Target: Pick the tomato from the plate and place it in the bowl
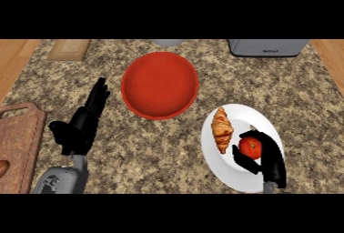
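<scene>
- A wooden board (20, 145) lies at the counter's left edge, well apart from the task's things; it blocks nothing.
- The left hand (80, 125) rests open beside the board, fingers straight and pointing up toward the far side. It holds nothing and sits just left of the bowl, so it is not in the likely carry path.
- A small wooden block (69, 49) sits at the far left, out of the way.
- The red bowl (160, 84) stands in the middle, with nothing in it, up and to the left of the plate.
- A grey round thing (166, 43) and a grey appliance (269, 47) stand at the far edge, behind the bowl; a high overshoot past the bowl might meet them.
- The white plate (228, 170) is at the right. A croissant (222, 129) lies on its left half, just beside the tomato and between it and the bowl.
- The tomato (250, 148) is on the plate, with the right hand (267, 157) curled round it, fingers and thumb on either side.
- Risks, as I judge them: a low sweep toward the bowl could knock the croissant or drag the plate; the round tomato might slip from the grasp if lifted tilted; a low approach could clip the bowl's near rim.
</scene>
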You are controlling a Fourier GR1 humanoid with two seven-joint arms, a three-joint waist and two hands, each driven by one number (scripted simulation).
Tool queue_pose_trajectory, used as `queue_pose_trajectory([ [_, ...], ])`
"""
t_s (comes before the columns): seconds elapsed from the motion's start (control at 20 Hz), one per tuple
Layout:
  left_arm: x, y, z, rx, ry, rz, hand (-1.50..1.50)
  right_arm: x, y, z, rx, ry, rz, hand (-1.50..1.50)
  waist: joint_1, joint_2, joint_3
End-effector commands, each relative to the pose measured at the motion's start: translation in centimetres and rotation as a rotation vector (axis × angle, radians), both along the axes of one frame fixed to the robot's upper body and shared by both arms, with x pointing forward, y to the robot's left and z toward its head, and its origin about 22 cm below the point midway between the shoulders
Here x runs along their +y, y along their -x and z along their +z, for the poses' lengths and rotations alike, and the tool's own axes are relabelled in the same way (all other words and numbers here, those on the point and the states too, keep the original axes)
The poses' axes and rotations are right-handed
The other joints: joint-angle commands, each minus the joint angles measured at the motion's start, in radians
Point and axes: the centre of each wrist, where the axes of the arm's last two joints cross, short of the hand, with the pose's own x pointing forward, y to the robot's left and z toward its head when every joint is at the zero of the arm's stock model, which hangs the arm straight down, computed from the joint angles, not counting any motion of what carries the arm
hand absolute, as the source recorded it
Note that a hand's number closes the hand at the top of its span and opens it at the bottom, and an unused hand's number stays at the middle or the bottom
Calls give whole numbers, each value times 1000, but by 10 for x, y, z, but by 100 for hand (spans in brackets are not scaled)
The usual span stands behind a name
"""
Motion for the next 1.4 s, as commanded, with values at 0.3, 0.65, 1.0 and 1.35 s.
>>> queue_pose_trajectory([
  [0.3,-24,-6,3,-18,4,-112,0,97,-4,19,-19,-31,1033,150,150,22,13],
  [0.65,-30,-7,-2,-2,17,-82,0,128,11,44,-89,-279,1787,150,80,14,11],
  [1.0,0,-1,11,6,2,-7,0,64,-21,124,-444,-462,1918,150,6,1,10],
  [1.35,-5,-5,-2,15,12,22,0,33,-32,207,-602,-349,1821,150,-3,4,9],
])
